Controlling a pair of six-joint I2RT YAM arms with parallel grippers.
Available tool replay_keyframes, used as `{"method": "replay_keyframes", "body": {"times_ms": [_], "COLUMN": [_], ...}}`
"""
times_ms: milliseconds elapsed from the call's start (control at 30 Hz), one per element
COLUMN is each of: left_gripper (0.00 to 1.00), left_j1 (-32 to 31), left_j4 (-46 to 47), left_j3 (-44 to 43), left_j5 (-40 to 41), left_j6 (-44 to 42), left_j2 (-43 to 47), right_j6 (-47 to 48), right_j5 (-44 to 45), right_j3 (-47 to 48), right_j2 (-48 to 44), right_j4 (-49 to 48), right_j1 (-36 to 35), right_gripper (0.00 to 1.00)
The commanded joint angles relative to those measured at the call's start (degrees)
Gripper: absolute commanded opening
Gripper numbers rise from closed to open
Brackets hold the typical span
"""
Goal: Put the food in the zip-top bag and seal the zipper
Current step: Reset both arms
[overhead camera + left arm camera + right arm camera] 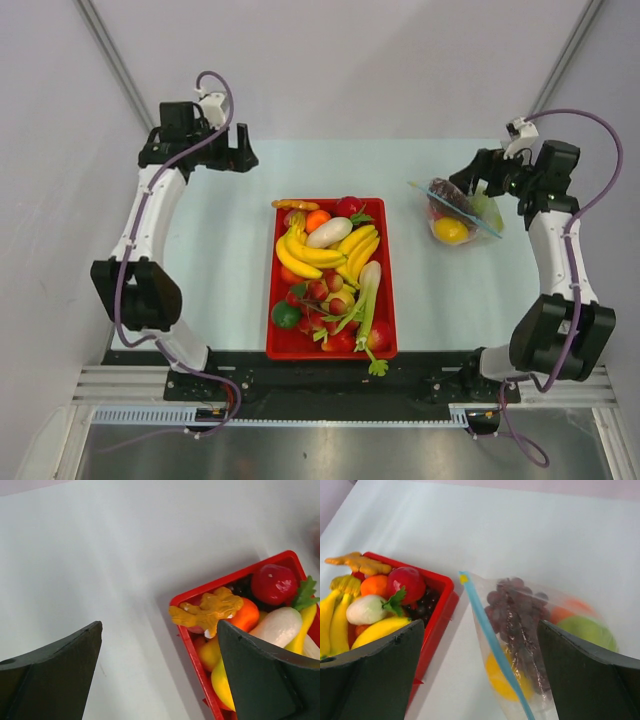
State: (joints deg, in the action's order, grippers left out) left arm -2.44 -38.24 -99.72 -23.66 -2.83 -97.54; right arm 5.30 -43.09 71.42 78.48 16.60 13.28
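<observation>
Clear crinkly zip-top bag [456, 211], with purple grape bunch [515, 611] and yellow lemon [499, 676] inside, lies right of red plastic tray [300, 352]; left gripper [159, 630] and right gripper [480, 628] both gape empty; sealing likely next: pinch along blue-teal zipper [493, 640].

Tray [300, 352]: red plastic, smooth, glossy.
Food [318, 255], in the tray: moulded toy pieces, plastic-looking, smooth and glossy with bright highlights.
Zip-top bag [455, 210], right of the tray: clear, crinkly plastic film, shiny.
Zipper [490, 640]: opaque blue strip, smooth.
Desk [220, 270], under the tray: pale, matt, smooth.
Left claw [160, 675], right claw [480, 675]: black, matt, plastic-looking.
</observation>
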Motion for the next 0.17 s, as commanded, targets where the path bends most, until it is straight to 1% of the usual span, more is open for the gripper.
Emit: {"method": "replay_keyframes", "body": {"times_ms": [0,133], "left_gripper": [1.0,1.0], "left_j1": [0.94,1.47], "left_j4": [0.27,0.53], "left_j3": [2.59,2.17], "left_j5": [3.97,7.39], "left_j6": [0.37,0.02], "left_j2": [6.3,7.19], "right_j6": [-9.69,-10.57], "right_j5": [2.13,3.27], "right_j3": [3.2,5.04], "right_j2": [2.64,4.4], "right_j4": [-4.47,-5.52], "right_j1": [0.87,0.61], "right_gripper": [1.0,1.0]}}
